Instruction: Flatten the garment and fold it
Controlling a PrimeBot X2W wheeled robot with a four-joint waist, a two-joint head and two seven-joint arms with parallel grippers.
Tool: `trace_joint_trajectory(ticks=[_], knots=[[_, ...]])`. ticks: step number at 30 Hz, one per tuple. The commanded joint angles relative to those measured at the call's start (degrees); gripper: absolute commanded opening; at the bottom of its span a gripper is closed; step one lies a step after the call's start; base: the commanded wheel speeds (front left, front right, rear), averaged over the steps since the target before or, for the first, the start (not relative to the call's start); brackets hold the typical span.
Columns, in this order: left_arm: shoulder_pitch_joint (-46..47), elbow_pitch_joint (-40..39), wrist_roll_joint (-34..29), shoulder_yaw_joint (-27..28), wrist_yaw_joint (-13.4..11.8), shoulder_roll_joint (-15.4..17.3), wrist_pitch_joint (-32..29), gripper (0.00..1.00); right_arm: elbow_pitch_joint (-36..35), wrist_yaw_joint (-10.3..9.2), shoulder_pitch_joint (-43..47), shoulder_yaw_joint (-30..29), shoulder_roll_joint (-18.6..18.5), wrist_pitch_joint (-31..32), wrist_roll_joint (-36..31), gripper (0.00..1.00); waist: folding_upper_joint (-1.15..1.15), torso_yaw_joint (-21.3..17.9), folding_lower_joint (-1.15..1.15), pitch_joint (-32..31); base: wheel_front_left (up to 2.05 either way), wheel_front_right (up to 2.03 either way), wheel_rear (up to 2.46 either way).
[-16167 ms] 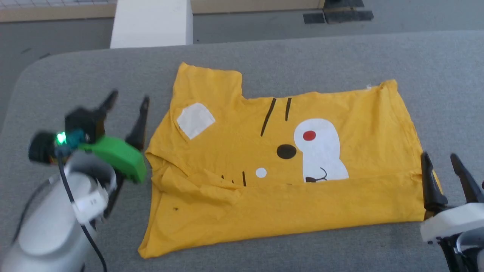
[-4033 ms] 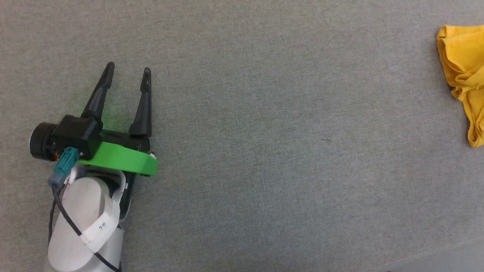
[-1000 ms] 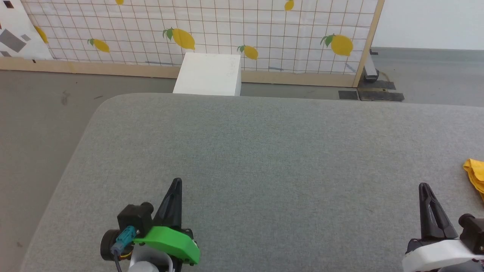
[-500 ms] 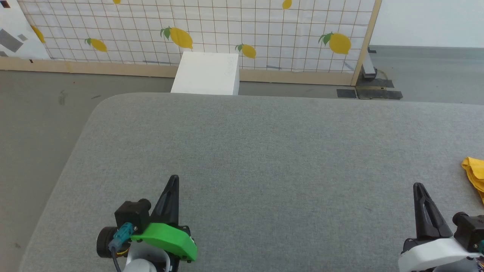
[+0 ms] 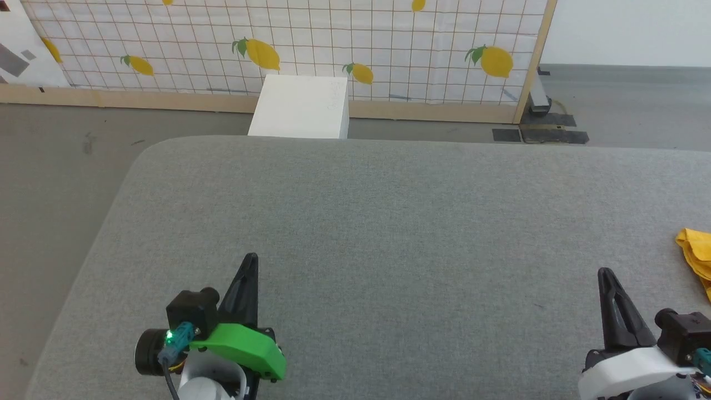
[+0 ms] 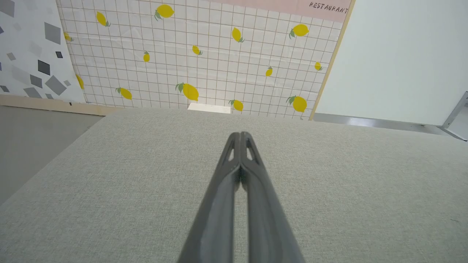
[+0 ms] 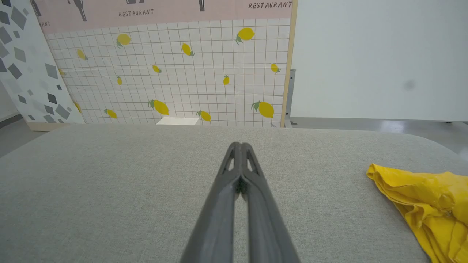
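The garment, bright yellow and bunched, lies at the right edge of the grey table; in the right wrist view the garment is a crumpled heap with no print showing. My left gripper sits at the lower left, shut and empty, its fingers pressed together over bare cloth. My right gripper is at the lower right, also shut and empty, its tips closed, with the garment off to its right and apart from it.
The table's rounded far-left corner drops to grey floor. A white box stands behind the table's far edge. A lemon-print grid panel with a wooden frame backs the scene.
The head view has drifted slightly, so both grippers and the garment sit a little upper-left. Both grippers stay shut.
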State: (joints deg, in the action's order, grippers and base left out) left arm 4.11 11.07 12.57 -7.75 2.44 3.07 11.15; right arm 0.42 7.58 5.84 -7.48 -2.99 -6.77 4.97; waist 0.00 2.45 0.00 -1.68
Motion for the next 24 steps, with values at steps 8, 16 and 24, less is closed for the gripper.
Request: trace_joint_trajectory(ticks=[8, 16, 24], knots=[[-1.3, -1.3, -1.5, 1.0, -0.5, -0.1, -1.1, 0.0, -0.1, -0.02, -1.5, 0.8, 0.0, 0.8, -0.9, 0.0, 0.0, -0.2, 0.0, 0.2, 0.0, 0.0, 0.0], [-1.6, -2.2, -2.5, 1.6, -0.6, -0.1, -2.1, 0.0, -0.1, -0.03, -1.9, 1.5, 0.0, 1.3, -1.2, 0.0, 0.0, -0.4, 0.0, 0.3, 0.0, 0.0, 0.0], [-1.8, -3.1, -3.6, 2.3, -0.8, -0.1, -3.0, 0.0, -0.2, -0.03, -2.3, 2.1, 0.1, 1.9, -1.6, 0.0, 0.0, -0.6, 0.0, 0.4, 0.0, 0.0, 0.0]])
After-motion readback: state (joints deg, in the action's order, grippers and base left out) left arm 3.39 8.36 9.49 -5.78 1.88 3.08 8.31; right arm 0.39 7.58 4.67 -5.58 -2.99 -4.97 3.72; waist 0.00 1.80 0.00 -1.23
